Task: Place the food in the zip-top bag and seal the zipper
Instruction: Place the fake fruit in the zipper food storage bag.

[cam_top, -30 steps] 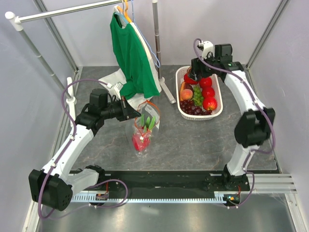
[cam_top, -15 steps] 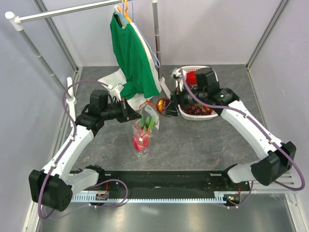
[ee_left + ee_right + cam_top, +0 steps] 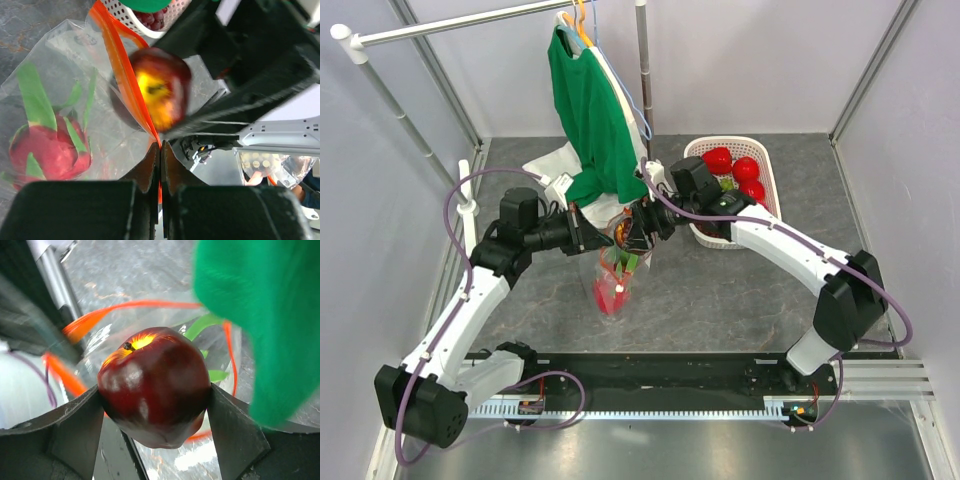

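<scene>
The clear zip-top bag point(image 3: 616, 262) hangs open in the middle with the pink dragon fruit point(image 3: 609, 294) at its bottom; the fruit also shows in the left wrist view point(image 3: 47, 150). My left gripper point(image 3: 594, 240) is shut on the bag's orange-red zipper strip point(image 3: 120, 65), its jaws pinched on the strip point(image 3: 161, 150). My right gripper point(image 3: 633, 231) is shut on a dark red apple with a yellow patch point(image 3: 155, 385) and holds it at the bag's open mouth. The apple shows in the left wrist view point(image 3: 160, 87), just over the zipper point(image 3: 145, 305).
The white lattice basket point(image 3: 767, 215) stands at the back right with red fruits point(image 3: 718, 160) and grapes. A green shirt point(image 3: 595, 120) hangs from a rack, right above the bag mouth. The rack pole point(image 3: 645, 90) and a white cloth point(image 3: 548, 165) stand behind.
My right arm has swung left from the basket with the apple in its jaws, up to the bag's mouth. My left gripper has kept hold of the zipper edge.
</scene>
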You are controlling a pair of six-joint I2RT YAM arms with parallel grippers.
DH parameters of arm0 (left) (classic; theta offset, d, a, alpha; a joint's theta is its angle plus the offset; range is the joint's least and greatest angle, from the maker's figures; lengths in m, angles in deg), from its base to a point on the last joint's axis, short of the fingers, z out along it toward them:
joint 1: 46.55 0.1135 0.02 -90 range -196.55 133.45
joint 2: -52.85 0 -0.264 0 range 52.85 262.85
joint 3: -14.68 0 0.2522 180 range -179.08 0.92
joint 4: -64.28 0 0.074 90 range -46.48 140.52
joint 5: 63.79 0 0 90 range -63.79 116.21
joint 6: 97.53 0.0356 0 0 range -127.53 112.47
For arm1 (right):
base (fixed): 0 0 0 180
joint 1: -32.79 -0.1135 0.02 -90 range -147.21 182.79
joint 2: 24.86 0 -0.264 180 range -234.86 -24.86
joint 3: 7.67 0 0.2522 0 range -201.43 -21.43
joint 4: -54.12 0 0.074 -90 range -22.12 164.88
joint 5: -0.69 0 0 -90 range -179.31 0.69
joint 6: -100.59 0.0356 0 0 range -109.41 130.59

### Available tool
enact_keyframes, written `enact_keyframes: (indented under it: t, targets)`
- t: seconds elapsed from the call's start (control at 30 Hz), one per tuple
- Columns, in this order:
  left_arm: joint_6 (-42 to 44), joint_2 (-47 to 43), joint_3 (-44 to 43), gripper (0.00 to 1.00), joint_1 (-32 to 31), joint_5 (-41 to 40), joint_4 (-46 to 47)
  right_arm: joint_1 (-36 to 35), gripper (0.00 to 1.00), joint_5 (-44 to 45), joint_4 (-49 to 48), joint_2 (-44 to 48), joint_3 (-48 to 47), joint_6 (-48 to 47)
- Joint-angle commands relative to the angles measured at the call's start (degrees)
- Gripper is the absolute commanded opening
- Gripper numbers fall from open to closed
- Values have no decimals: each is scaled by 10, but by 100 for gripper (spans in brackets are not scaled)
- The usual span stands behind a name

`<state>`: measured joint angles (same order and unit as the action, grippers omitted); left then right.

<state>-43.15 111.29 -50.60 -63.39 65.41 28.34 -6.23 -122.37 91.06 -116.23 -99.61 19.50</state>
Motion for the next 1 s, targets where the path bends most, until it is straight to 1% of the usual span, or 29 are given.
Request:
enact_keyframes:
  t: [0.0, 0.07, 0.13, 0.17, 0.3, 0.37, 0.43, 0.53, 0.57, 0.63, 0.67, 0.8, 0.87, 0.9, 0.93, 0.97]
  targets:
    - [-23, -15, 5, 2, 2, 32, 21, -18, 78, 57, -66, -13, -9, 58]
    - [-25, -15, 8, 2, 2, 33, 22, -25, 87, 63, -69, -18, -22, 60]
    - [-25, -13, 8, 2, 5, 32, 22, -26, 93, 63, -66, -14, -24, 61]
    - [-25, -12, 6, 2, 7, 32, 22, -27, 98, 72, -61, -10, -23, 59]
    - [-24, -10, 7, 2, 13, 40, 23, -17, 98, 73, -43, 29, -6, 42]
    - [-24, -9, 8, 2, 14, 43, 25, -1, 98, 67, -17, 50, -3, 34]
    - [-23, -9, 6, 2, 14, 44, 24, 21, 98, 35, -2, 81, 14, 39]
    - [-22, -9, 5, 2, 16, 47, 25, 85, 98, 14, 3, 132, 55, 51]
    - [-21, -10, 5, 2, 16, 47, 26, 128, 98, 10, 5, 141, 61, 54]
    - [-19, -11, 6, 2, 16, 47, 26, 167, 98, 9, 12, 156, 67, 48]
    - [-18, -12, 6, 2, 16, 47, 26, 199, 98, 16, 16, 156, 66, 34]
    - [-12, -17, 3, 2, 16, 45, 28, 256, 98, 86, 14, 125, 38, 2]
    - [-9, -17, 3, 2, 16, 45, 27, 268, 98, 148, 13, 72, 1, -15]
    - [-9, -17, 3, 2, 16, 46, 27, 276, 98, 164, 16, 50, -15, -18]
    - [-8, -16, 3, 2, 16, 45, 26, 283, 98, 174, 16, 5, -50, -17]
    - [-8, -15, 2, 2, 16, 43, 24, 291, 98, 205, 21, -19, -74, -20]
